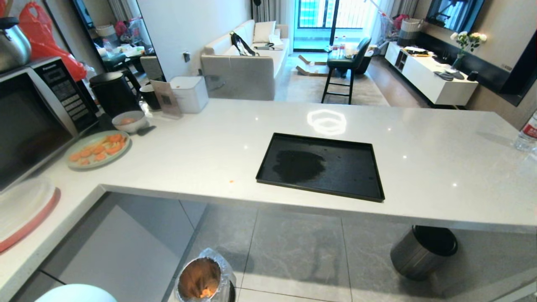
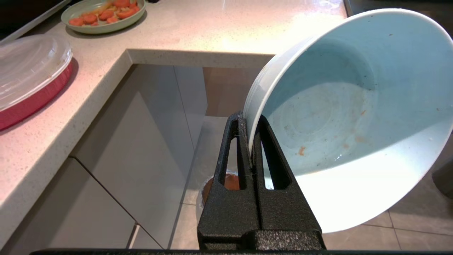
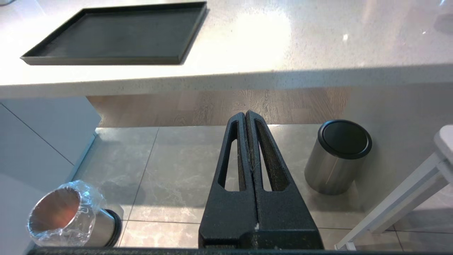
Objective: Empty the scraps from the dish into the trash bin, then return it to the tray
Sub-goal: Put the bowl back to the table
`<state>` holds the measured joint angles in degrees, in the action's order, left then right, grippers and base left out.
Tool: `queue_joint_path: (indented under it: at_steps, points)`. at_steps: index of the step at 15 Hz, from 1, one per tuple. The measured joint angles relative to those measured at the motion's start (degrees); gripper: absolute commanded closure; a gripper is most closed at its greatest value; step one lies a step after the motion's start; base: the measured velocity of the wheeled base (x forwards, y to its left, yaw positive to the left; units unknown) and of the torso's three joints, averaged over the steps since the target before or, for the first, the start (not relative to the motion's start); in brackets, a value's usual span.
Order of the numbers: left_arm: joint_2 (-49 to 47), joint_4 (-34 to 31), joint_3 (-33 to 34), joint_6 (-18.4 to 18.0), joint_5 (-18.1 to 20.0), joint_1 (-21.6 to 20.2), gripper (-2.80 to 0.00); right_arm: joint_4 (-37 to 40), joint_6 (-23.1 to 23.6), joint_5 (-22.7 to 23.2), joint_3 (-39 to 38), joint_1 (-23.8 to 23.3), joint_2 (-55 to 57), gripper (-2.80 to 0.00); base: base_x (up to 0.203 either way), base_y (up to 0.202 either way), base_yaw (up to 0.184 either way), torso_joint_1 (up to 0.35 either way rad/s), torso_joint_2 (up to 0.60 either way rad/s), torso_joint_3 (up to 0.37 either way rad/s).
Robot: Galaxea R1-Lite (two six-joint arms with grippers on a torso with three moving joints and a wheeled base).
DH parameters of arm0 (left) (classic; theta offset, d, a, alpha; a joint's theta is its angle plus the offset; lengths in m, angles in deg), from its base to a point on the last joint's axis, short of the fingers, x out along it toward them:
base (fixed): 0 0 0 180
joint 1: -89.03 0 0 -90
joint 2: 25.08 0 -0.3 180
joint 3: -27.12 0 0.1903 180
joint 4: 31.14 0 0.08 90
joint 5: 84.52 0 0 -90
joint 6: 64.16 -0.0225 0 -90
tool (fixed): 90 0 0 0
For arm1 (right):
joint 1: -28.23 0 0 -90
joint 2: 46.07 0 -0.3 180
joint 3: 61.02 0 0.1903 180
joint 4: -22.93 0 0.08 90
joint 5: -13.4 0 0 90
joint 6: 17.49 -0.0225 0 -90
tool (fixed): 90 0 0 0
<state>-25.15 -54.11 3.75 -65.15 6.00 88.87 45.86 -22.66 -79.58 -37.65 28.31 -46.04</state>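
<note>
Your left gripper has its black fingers clamped on the rim of the small plain white deep-sided bowl, one finger inside the wall and one outside. You can see the bowl tipped on its side, its mouth facing the wrist camera, with only a few orange smears on the inner wall and no scraps inside. It hangs off the counter, above the floor, and the small round bin with the crinkly clear plastic liner and coppery interior stands below it; in the head view a curved white edge of the bowl shows at the bottom left, just beside that bin. A few orange carrot pieces lie in the bin's bottom.

Your right gripper has its fingers pressed together with nothing between them, and hangs over the grey floor tiles.

The large flat black rectangular tray with its low rim lies bare on the white stone counter, well apart from the bowl. A brushed-steel cylinder with a black top stands on the floor under the counter's edge. At the counter's far left you have a pale green plate of carrot slices beside a microwave.
</note>
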Motion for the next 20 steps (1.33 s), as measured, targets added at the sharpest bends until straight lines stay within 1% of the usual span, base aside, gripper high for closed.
queue_joint_path:
  at_steps: [11, 20]
  points:
    - [0.0, -0.02, 0.0, 0.05, 0.01, 0.0, 0.0, 0.02, 0.0, -0.01, 0.0, 0.0, 0.0, 0.0, 0.0, 0.0, 0.0, 0.146, -0.34, -0.194]
    - [0.0, 0.0, 0.0, 0.11, 0.01, 0.0, 0.0, 0.11, -0.26, -0.09, 0.0, 0.0, 0.0, 0.0, 0.0, 0.0, 0.0, 0.007, -0.02, -0.008]
